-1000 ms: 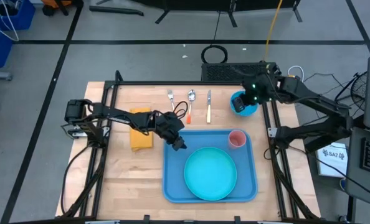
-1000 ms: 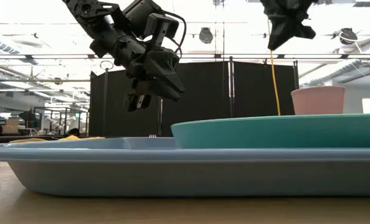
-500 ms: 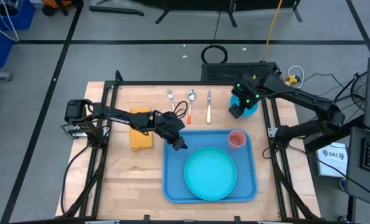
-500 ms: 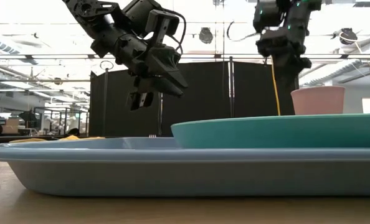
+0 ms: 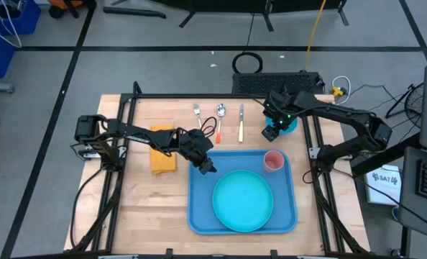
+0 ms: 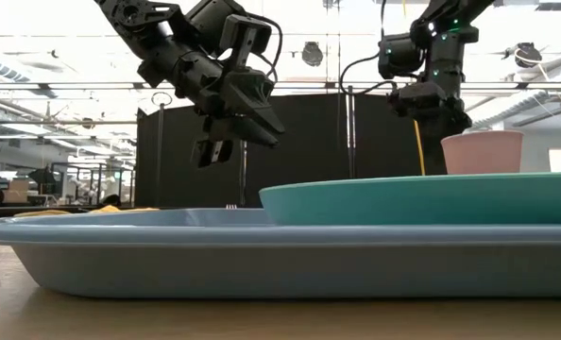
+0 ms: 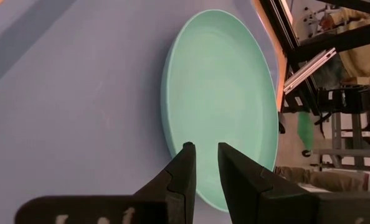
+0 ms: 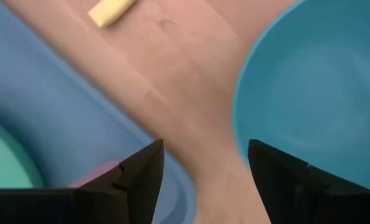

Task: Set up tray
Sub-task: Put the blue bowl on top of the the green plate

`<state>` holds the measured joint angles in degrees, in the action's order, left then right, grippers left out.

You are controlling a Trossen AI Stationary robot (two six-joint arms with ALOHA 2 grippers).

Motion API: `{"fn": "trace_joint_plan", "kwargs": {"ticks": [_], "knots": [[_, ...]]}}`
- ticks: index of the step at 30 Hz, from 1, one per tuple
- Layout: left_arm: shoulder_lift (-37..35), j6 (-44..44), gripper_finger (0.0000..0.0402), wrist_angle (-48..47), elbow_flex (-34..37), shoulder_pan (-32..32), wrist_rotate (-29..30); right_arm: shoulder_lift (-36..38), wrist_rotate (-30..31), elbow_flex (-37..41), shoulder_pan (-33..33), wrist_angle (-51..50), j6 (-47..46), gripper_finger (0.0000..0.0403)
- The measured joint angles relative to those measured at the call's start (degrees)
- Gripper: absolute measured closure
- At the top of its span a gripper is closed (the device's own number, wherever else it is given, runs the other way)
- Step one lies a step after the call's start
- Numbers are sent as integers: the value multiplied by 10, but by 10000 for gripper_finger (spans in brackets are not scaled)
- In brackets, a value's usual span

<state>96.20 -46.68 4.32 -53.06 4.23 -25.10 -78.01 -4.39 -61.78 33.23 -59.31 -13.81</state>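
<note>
R claw (image 5: pixel 270 132) open, prob. above bowl (image 5: pixel 287 124).

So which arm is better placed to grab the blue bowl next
The right. Its hand hangs open at the blue bowl behind the tray, and the right wrist view shows the bowl's rim at its right-hand finger. The left hand hovers over the tray's far left corner, well away from the bowl.

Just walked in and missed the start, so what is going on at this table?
A two-armed robot is setting up a blue tray that already carries a teal plate and a pink cup. The right tool, open and empty, hangs beside the blue bowl at the table's far edge. The left tool, nearly closed and empty, hovers over the tray's corner. Cutlery and a yellow cloth lie off the tray.
</note>
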Motion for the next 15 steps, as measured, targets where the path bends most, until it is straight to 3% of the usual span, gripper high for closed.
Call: {"fn": "trace_joint_plan", "kwargs": {"ticks": [15], "knots": [[0, 0, 332, -1, 0, 0, -2, -12, -17, 58, 49, 24, 13, 192]]}}
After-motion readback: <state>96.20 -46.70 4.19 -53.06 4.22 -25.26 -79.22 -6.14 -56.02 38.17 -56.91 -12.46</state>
